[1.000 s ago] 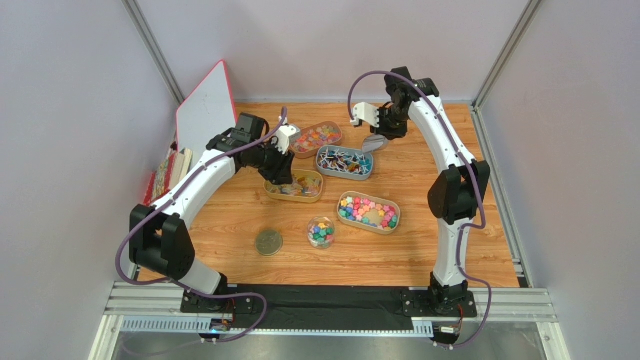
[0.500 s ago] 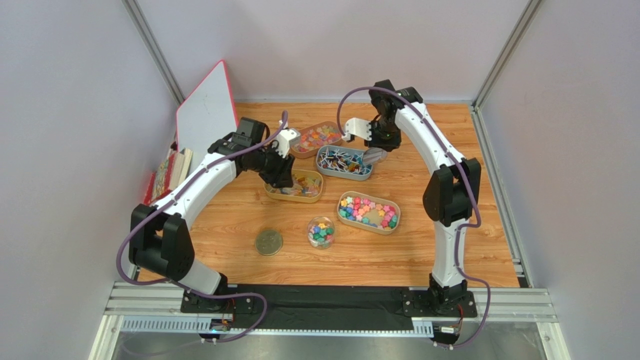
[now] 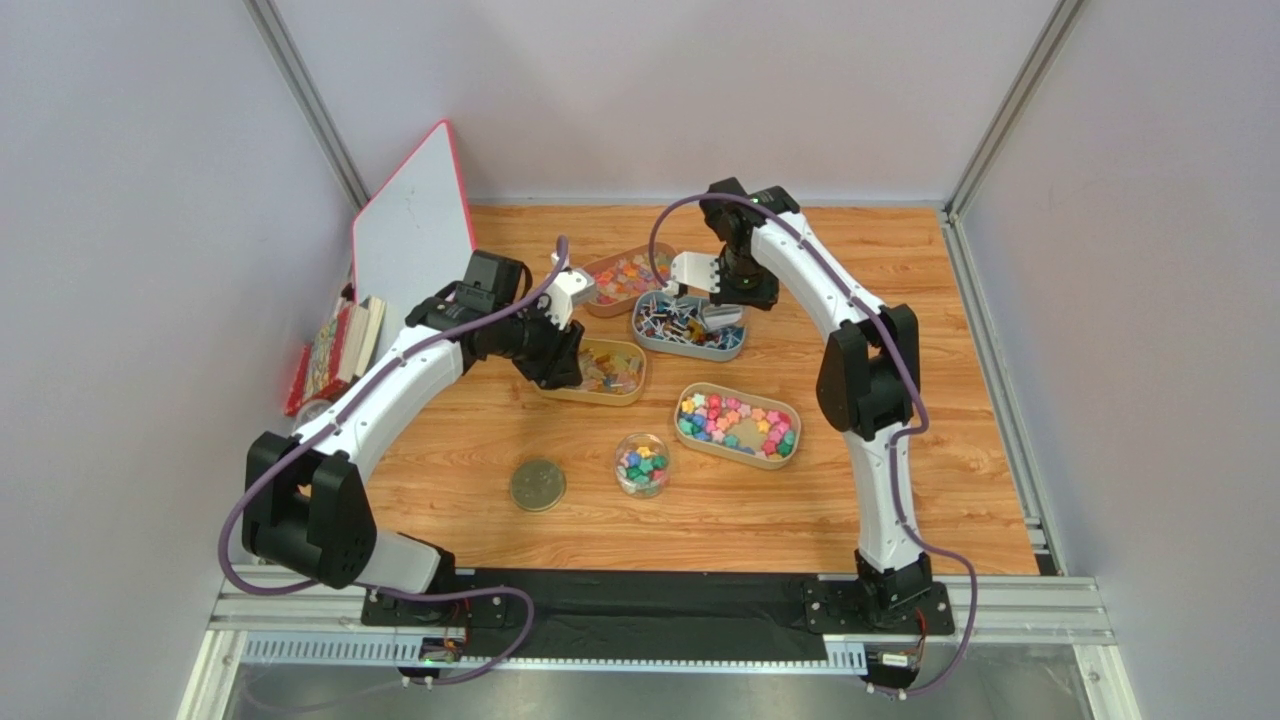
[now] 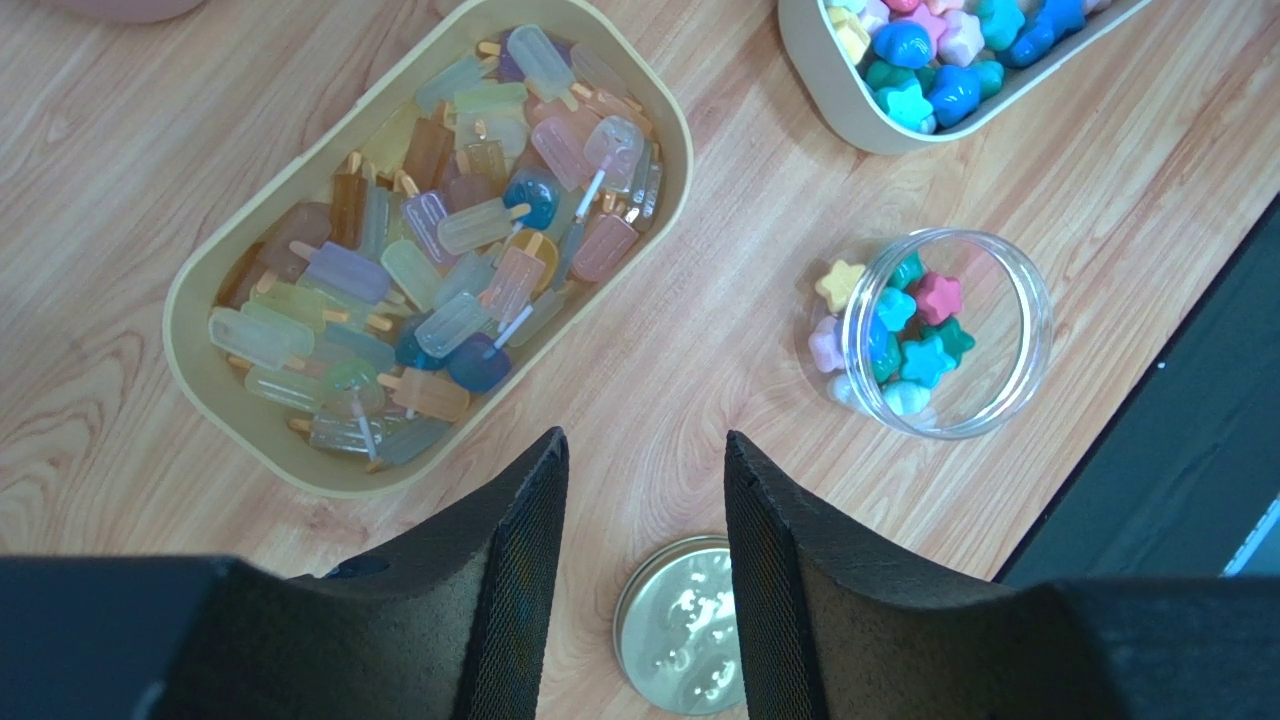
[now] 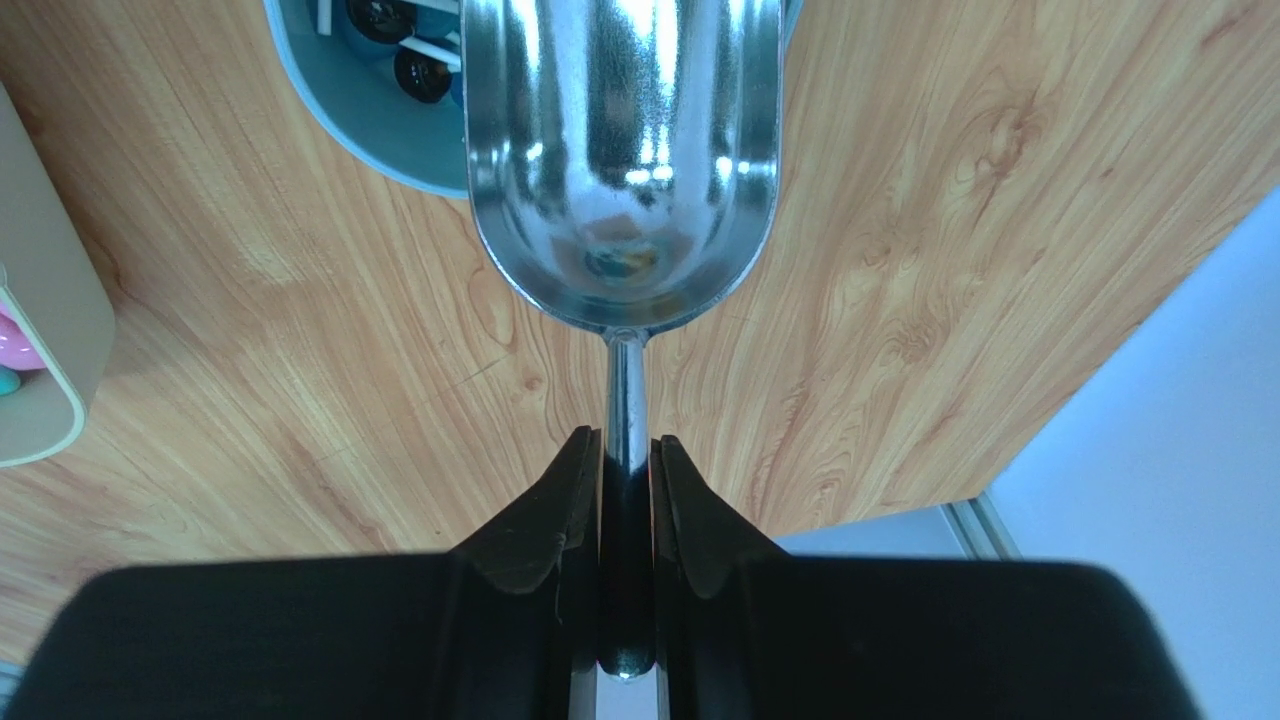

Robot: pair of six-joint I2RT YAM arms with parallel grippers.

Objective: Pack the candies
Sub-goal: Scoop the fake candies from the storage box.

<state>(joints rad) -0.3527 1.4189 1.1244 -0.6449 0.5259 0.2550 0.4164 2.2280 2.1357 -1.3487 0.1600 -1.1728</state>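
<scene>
Swinging in from the right, the right gripper (image 5: 625, 450) has carried its shiny metal scoop (image 5: 624, 135) across to the grey-blue oval tray (image 5: 361, 128), while the left arm has drawn back a little. The right fingers are clamped on the scoop's thin handle, with the bowl seemingly empty at the tray's edge; the white-sticked lollipop-shaped candies (image 3: 679, 323) lie inside the tray. The left gripper (image 4: 646, 465) hangs with its jaws parted around nothing, beside the tan oval tray (image 4: 196, 323) of pastel popsicle-shaped candies (image 4: 436, 255). The small clear round jar (image 4: 1037, 323) sits well apart from the scoop. My worry is that the slim handle twists in the grip as the bowl digs in, or that the scoop shoves the light tray and scatters sweets.
</scene>
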